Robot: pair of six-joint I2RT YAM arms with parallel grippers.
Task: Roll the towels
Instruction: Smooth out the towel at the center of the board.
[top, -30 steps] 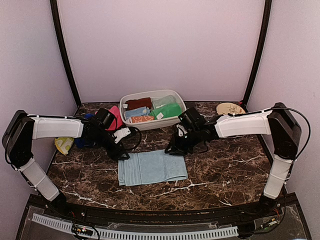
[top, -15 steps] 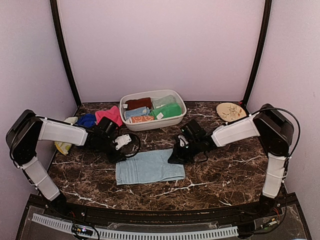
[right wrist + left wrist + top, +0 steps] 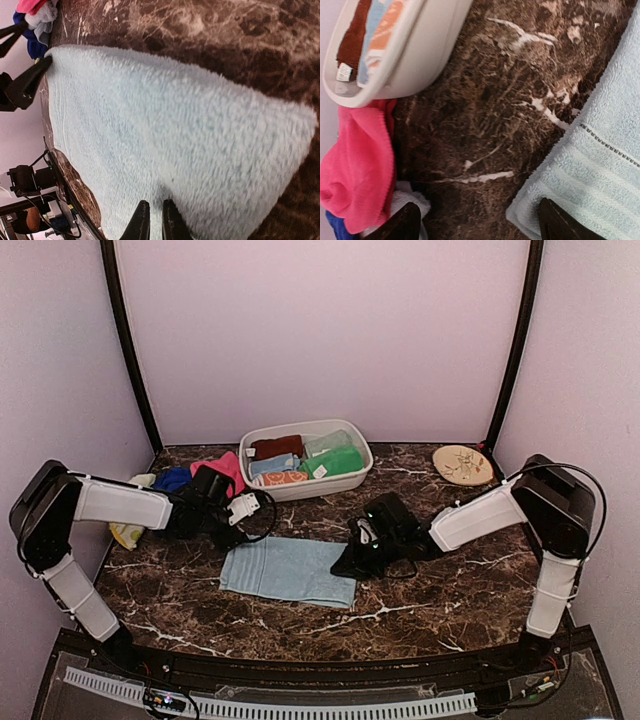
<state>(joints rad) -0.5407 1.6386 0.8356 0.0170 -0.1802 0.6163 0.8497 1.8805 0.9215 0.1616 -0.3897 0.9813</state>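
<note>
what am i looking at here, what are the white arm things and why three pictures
Those are two robot arms bolted at the near edge of a dark marble table. The wide picture comes from a fixed camera above and behind them. The other two come from a camera on each wrist. A pale blue towel lies flat on the table. Behind it are a white tub holding more towels, a loose pile with a pink towel, and a round plate. The right gripper pinches the towel's edge. The left gripper is open at the other end, holding nothing.
</note>
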